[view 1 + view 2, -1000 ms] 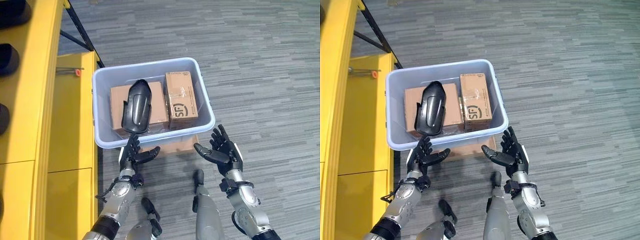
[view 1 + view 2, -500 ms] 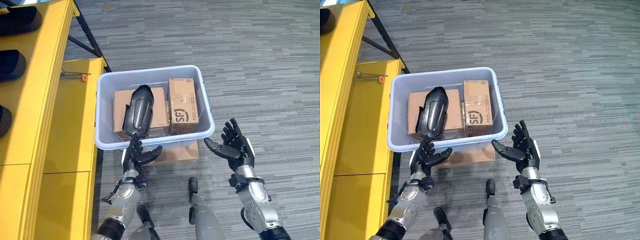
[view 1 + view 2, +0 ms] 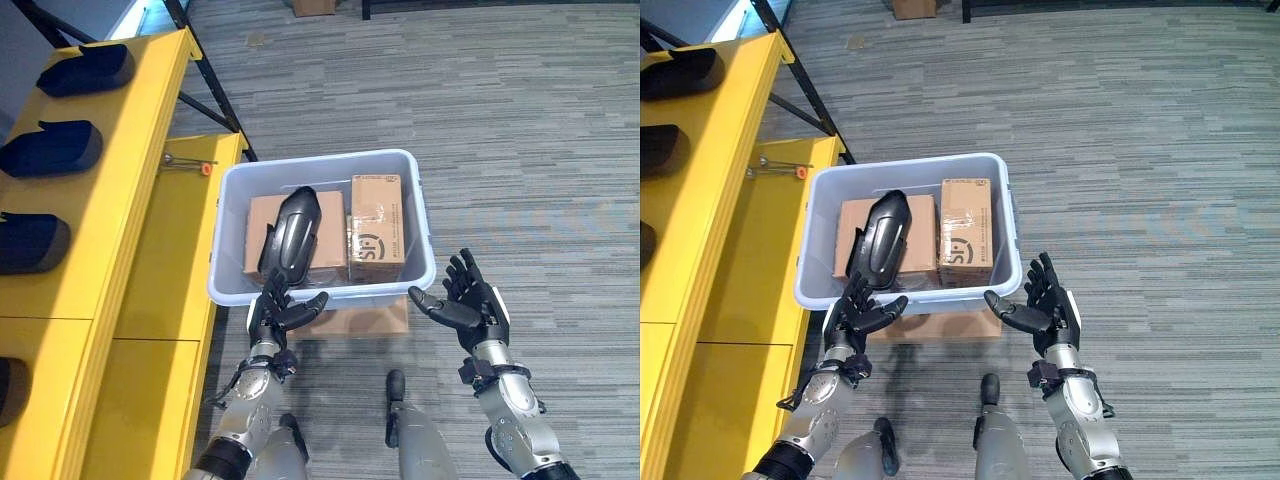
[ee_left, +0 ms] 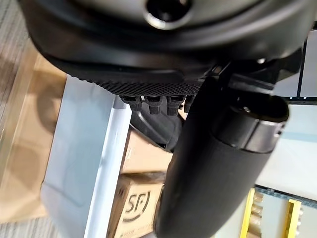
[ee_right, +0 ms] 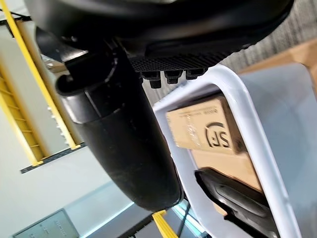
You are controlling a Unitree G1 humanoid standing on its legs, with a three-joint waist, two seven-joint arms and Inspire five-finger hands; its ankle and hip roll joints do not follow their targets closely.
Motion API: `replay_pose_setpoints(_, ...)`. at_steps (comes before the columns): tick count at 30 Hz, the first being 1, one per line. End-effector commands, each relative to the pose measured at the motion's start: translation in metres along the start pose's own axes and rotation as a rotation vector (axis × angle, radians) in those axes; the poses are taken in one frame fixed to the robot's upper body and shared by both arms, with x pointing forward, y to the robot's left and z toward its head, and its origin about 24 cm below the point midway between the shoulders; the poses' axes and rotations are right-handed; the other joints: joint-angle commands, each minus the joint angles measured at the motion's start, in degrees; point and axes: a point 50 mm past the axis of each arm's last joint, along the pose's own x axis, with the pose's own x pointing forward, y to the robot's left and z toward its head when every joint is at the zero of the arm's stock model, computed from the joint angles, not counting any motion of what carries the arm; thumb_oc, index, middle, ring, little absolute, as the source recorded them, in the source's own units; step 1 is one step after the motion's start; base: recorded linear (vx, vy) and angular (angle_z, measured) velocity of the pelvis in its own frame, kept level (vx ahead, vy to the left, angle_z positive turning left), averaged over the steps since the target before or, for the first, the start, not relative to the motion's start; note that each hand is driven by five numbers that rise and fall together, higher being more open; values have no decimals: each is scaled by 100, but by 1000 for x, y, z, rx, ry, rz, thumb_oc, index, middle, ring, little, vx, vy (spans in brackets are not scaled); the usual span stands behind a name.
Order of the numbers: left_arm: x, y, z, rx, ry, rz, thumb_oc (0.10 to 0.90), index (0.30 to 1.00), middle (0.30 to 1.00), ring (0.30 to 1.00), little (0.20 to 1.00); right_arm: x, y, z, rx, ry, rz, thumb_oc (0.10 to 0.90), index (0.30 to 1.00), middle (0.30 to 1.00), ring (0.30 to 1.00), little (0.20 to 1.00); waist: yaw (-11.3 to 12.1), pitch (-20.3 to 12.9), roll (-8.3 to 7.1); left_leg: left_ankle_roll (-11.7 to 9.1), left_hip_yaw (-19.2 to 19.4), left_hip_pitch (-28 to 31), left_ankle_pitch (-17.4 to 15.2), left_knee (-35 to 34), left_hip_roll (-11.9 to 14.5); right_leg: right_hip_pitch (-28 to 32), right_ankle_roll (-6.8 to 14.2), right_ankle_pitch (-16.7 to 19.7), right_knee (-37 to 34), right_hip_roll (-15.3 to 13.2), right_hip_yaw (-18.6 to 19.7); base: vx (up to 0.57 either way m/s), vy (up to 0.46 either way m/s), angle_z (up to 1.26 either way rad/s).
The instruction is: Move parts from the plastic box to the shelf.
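Reach phase, nothing grasped yet. Plastic box (image 3: 228, 295) sits on the floor on a flat piece of cardboard (image 3: 360, 318), just right of the yellow shelf (image 3: 130, 200). In the box: one black part (image 3: 290, 238) leaning up across a brown carton (image 3: 262, 222), and a second carton (image 3: 377, 230) to its right. More black parts (image 3: 50, 148) already lie in a row on the shelf top, far left.

Left hand (image 3: 278, 312) is at the near wall of the box, fingers spread and straight, tips up by the rim right under the near end of the black part; holds nothing. Can't tell if it touches the rim. Right hand (image 3: 462, 305) is off the near right corner of the box, apart from it, palm turned inward, fingers spread wide, empty.

Judged step: approach to pick the black part out of the box. Next move likely calls for both hands to go up and over the near rim, left to the part's near end, right in from the right side, then close on it and lift clear before swinging left to the shelf.
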Motion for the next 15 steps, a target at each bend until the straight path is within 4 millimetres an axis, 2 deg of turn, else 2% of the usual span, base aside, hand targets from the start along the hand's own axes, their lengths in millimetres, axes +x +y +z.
replay_pose_setpoints(1, 10, -17, 49, -39, -230, -87, 900, 1000, 1000, 1000, 1000, 5, 13, 39, -18, -218, 76, 900, 1000, 1000, 1000, 1000, -68, -47, -24, -224, 150, 382, 611, -1385, 582, 820, 629, -236, -364, -118, 386, 232, 274, -13)
replay_pose_setpoints(2, 11, -16, 49, -38, -229, -82, 900, 1000, 1000, 1000, 1000, 6, 13, 40, -12, -223, 69, 900, 1000, 1000, 1000, 1000, -53, -77, 16, -252, 175, 376, 738, -1934, 667, 827, 708, -267, -353, -161, 439, 287, 333, -35)
replay_pose_setpoints(3, 10, -15, 47, -45, -224, -72, 900, 1000, 1000, 1000, 1000, 6, 13, 39, 6, -224, 60, 900, 1000, 1000, 1000, 1000, -95, -89, 64, -301, 365, 556, 683, -1934, 773, 912, 743, -377, -243, -231, 480, 205, 226, -37)
replay_pose_setpoints(4, 11, -15, 47, -45, -225, -72, 900, 1000, 1000, 1000, 1000, 6, 13, 39, 6, -225, 60, 900, 1000, 1000, 1000, 1000, -82, -99, 70, -301, 375, 546, 689, -1936, 783, 894, 739, -362, -251, -220, 491, 170, 215, -47)
replay_pose_setpoints(5, 10, -13, 46, -43, -220, -62, 900, 1000, 1000, 1000, 1000, 6, 16, 38, 20, -225, 64, 900, 1000, 1000, 1000, 1000, -41, -102, 85, -269, 299, 620, 586, -1965, 670, 868, 794, -341, -199, -270, 535, 167, 244, -48)
replay_pose_setpoints(6, 9, -14, 47, -50, -221, -74, 900, 1000, 1000, 1000, 1000, 7, 18, 39, 32, -230, 64, 900, 1000, 1000, 1000, 1000, -88, -131, 133, -271, 529, 678, 472, -1918, 544, 948, 829, -274, -217, -403, 558, 232, 329, -58)
replay_pose_setpoints(8, 10, -15, 48, -44, -226, -80, 900, 1000, 1000, 1000, 1000, 8, 20, 39, 43, -233, 64, 900, 1000, 1000, 1000, 1000, -84, -107, 115, -248, 596, 719, 376, -1804, 454, 1015, 868, -238, -260, -477, 611, 154, 218, -40)
replay_pose_setpoints(9, 10, -16, 52, -35, -240, -87, 900, 1000, 1000, 1000, 1000, 9, 23, 39, 50, -232, 74, 900, 1000, 1000, 1000, 1000, -67, -89, 79, -178, 592, 726, 140, -1708, 319, 1071, 949, -180, -302, -624, 667, 95, 175, -21)
replay_pose_setpoints(11, 13, -16, 57, -18, -258, -90, 900, 1000, 1000, 1000, 1000, 12, 29, 38, 48, -229, 91, 900, 1000, 1000, 1000, 1000, -50, -113, 63, -122, 718, 719, 56, -1681, 206, 1012, 1003, -21, -378, -728, 772, 121, 229, 6)
replay_pose_setpoints(13, 17, -18, 64, 4, -279, -90, 900, 1000, 1000, 1000, 1000, 15, 35, 36, 50, -221, 100, 900, 1000, 1000, 1000, 1000, -38, -133, -14, -32, 957, 726, -191, -1530, 41, 977, 1149, 257, -461, -932, 809, 113, 217, -5)
replay_pose_setpoints(15, 18, -17, 65, 4, -284, -83, 900, 1000, 1000, 1000, 1000, 17, 36, 36, 48, -218, 103, 900, 1000, 1000, 1000, 1000, -38, -143, -44, -4, 1036, 705, -258, -1457, 4, 922, 1196, 389, -468, -993, 832, 54, 119, -18)
